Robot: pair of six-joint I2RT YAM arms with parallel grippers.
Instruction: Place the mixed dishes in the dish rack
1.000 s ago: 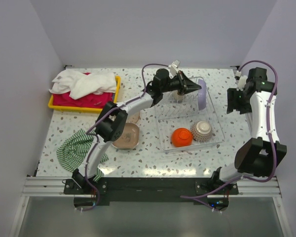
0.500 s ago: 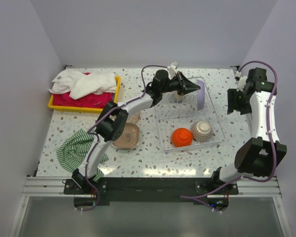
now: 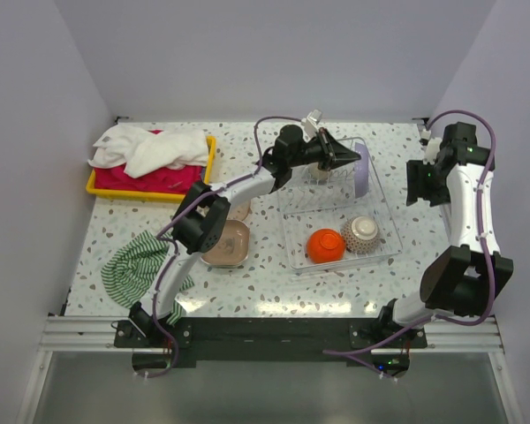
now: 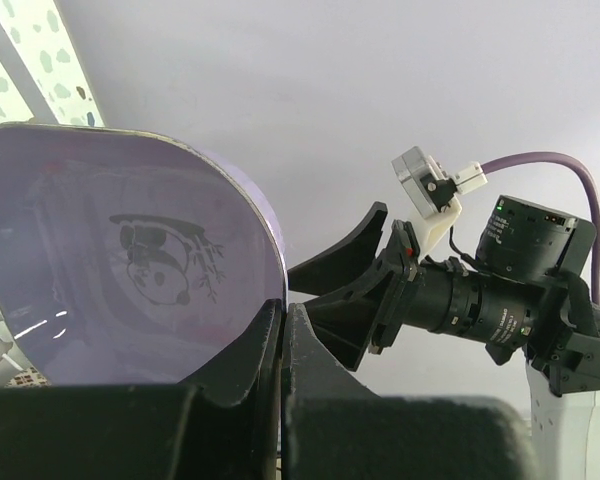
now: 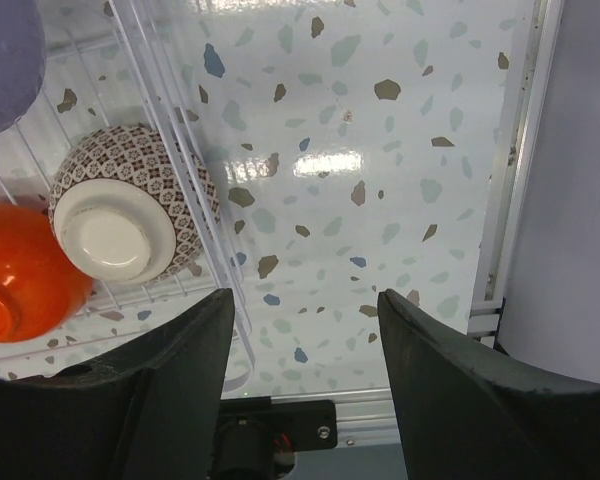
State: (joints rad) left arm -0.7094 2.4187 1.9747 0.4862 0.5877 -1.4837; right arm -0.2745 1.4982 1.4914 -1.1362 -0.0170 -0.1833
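Observation:
My left gripper [image 3: 346, 159] is shut on the rim of the lilac square plate [image 3: 360, 170], which stands on edge in the far part of the dish rack [image 3: 384, 208]. In the left wrist view the plate [image 4: 120, 260] shows a panda print and the jaws pinch its edge. The orange bowl [image 3: 324, 245] and the speckled bowl [image 3: 362, 234] lie upside down in the rack's near end; both show in the right wrist view [image 5: 20, 270] [image 5: 130, 215]. Tan plates [image 3: 225, 244] lie left of the rack. My right gripper [image 3: 417, 190] is open and empty, right of the rack.
A yellow tray [image 3: 102, 183] of towels stands at the far left. A green striped cloth [image 3: 141, 265] lies at the near left. The rack's wire edge [image 5: 195, 200] runs close to my right gripper's left finger. The table's near rail [image 5: 420, 415] is below it.

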